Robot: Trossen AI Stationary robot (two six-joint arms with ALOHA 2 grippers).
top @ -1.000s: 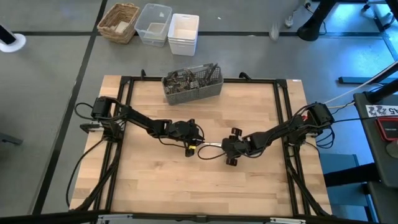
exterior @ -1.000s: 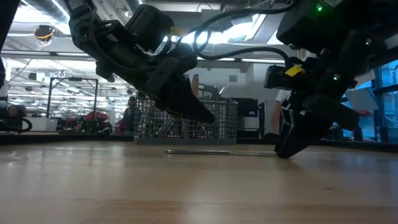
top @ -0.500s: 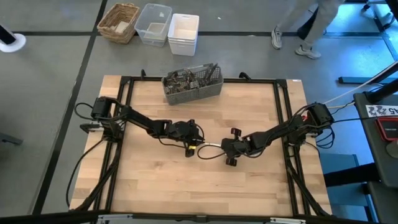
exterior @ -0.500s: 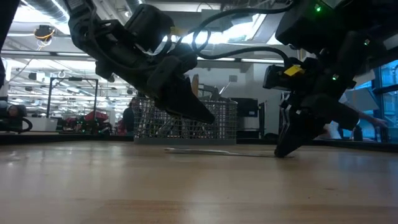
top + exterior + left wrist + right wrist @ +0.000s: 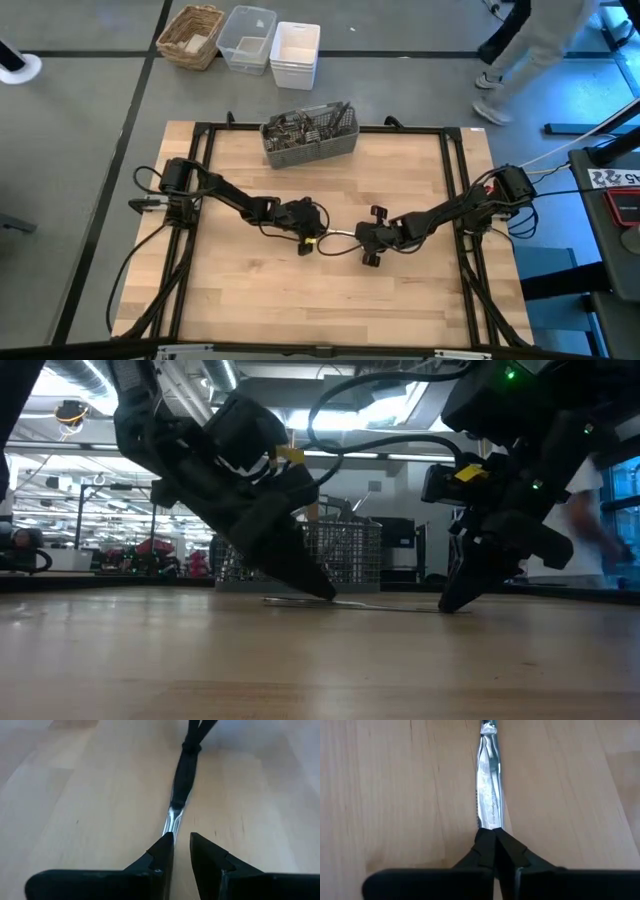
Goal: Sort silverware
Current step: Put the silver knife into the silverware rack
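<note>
Left gripper (image 5: 322,592) lowered since earlier frame, fingers slightly apart straddling knife (image 5: 489,785) end. Right gripper (image 5: 493,836) fingers pinched closed on opposite end. Knife flat on table (image 5: 400,310) between both.

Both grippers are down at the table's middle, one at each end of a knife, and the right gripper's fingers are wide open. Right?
Not quite: the right gripper is shut on the knife, as the right wrist view shows. The left gripper is at its other end.
</note>
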